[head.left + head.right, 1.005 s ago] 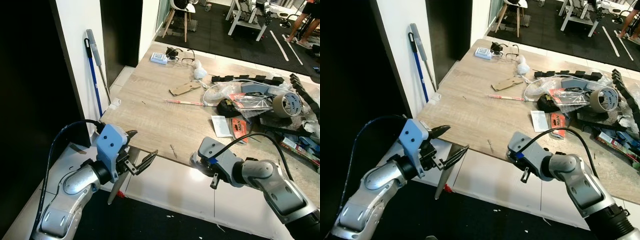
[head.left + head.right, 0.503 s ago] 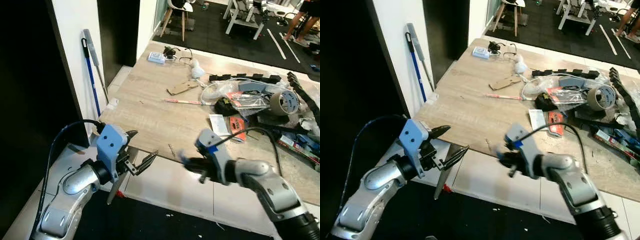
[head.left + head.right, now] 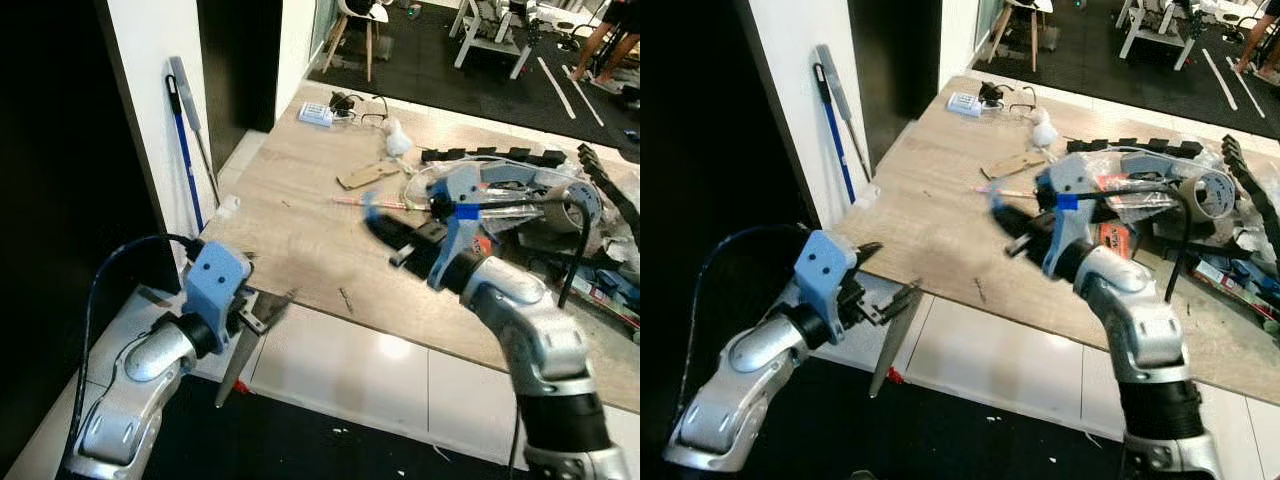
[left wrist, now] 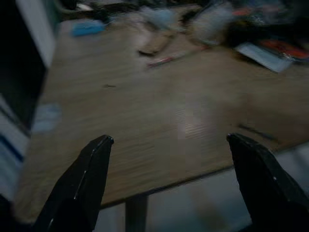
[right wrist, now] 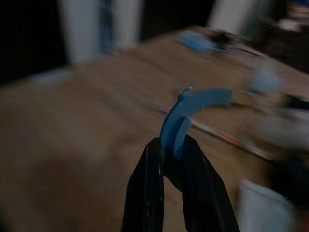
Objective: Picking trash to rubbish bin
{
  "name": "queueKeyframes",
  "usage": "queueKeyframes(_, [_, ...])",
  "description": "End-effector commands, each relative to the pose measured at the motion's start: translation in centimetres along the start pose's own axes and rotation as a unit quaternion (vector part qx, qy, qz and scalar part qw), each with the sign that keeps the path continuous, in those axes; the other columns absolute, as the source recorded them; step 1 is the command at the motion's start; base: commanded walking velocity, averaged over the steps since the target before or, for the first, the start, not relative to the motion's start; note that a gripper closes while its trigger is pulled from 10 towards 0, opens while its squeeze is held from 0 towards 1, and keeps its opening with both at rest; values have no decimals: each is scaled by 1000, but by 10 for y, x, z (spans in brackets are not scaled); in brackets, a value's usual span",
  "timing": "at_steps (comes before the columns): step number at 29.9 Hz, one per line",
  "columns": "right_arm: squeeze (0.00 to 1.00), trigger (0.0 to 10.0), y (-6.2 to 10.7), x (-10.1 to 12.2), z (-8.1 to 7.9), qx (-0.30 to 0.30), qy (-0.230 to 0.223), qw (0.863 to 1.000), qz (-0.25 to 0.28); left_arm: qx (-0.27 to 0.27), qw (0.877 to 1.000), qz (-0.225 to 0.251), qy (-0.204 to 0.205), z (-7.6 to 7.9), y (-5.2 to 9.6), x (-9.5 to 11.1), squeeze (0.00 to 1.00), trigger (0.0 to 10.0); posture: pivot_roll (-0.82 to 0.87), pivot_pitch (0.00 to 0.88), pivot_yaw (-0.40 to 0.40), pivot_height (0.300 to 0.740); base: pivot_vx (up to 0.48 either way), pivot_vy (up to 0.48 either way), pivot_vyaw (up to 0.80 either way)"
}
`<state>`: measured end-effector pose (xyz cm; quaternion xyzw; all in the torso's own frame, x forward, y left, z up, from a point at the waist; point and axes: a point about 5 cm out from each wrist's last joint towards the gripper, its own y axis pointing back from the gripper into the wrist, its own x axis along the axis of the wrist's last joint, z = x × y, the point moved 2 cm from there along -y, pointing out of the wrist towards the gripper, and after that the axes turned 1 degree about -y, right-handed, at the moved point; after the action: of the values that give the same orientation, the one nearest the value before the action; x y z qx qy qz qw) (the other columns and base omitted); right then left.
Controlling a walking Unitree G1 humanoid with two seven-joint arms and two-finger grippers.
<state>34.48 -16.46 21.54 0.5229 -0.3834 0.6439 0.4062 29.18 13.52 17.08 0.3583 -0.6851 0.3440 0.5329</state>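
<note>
At the far left a blue-handled mop (image 3: pixel 187 140) leans against the white wall (image 3: pixel 150 100), beside a dark doorway; the left gripper (image 3: pixel 262 308) hangs just off the near edge of the wooden table (image 3: pixel 300 240), its fingers spread wide with nothing between them, over the white floor tiles (image 3: pixel 340 365); the left half of the tabletop is mostly bare wood, leaving open room up to the near edge, which runs slantwise from the wall toward the right; further back lie a small blue-and-white device (image 3: pixel 318 115) with cables and a cardboard scrap (image 3: pixel 367 177); the right gripper (image 3: pixel 385 228) is raised over the middle of the table, its fingers pressed together on a curved blue plastic strip (image 5: pixel 186 113), the piece of trash, held clear of the wood; a thin red-and-white stick (image 3: pixel 350 202) lies beneath and behind it; the right side of the table is crowded with clear plastic bags (image 3: pixel 1140 185), a roll of tape (image 3: pixel 1205 192), black segmented strips (image 3: pixel 490 157) and papers, all blurred; no bin can be made out.
</note>
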Motion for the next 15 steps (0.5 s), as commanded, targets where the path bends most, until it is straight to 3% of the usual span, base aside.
queueKeyframes(1, [0,10000,2,-1,4,-38,24,999,10,20,999,14,28,-1,2,1,0,10000,-15,123,-72,740,0,0,0])
queueKeyframes(3, [0,10000,2,-1,4,-44,29,998,15,31,999,13,33,-4,3,0,0,10000,-13,123,-74,740,0,0,0])
queueKeyframes(4, [0,10000,1,-3,3,-58,25,998,14,77,997,-12,17,-14,6,-7,0,10000,-12,124,-76,740,0,0,0])
queueKeyframes(5, [0,10000,1,-3,3,-58,25,998,14,77,997,-12,17,-14,6,-7,0,10000,-12,124,-76,740,0,0,0])
queueKeyframes(6, [0,10000,2,-5,1,-70,30,997,15,127,991,-49,7,-26,9,-18,0,10000,-12,124,-80,740,0,0,0])
queueKeyframes(7, [0,10000,2,-5,1,-70,30,997,15,127,991,-49,7,-26,9,-18,0,10000,-12,124,-80,740,0,0,0])
queueKeyframes(8, [0,10000,2,-9,-2,-79,37,996,16,173,983,-63,0,-36,13,-23,0,10000,-16,122,-81,740,0,0,0])
queueKeyframes(10, [0,10000,2,-9,-2,-79,37,996,16,173,983,-63,0,-36,13,-23,0,10000,-16,122,-81,740,0,0,0])
queueKeyframes(12, [0,10000,9,-18,-16,-83,50,995,37,238,970,-56,11,-45,18,-22,0,10000,-16,121,-77,740,0,0,0])
queueKeyframes(15, [0,10000,10,-21,-22,-86,45,994,50,254,965,-66,2,-46,20,-25,0,10000,-17,120,-81,740,0,0,0])
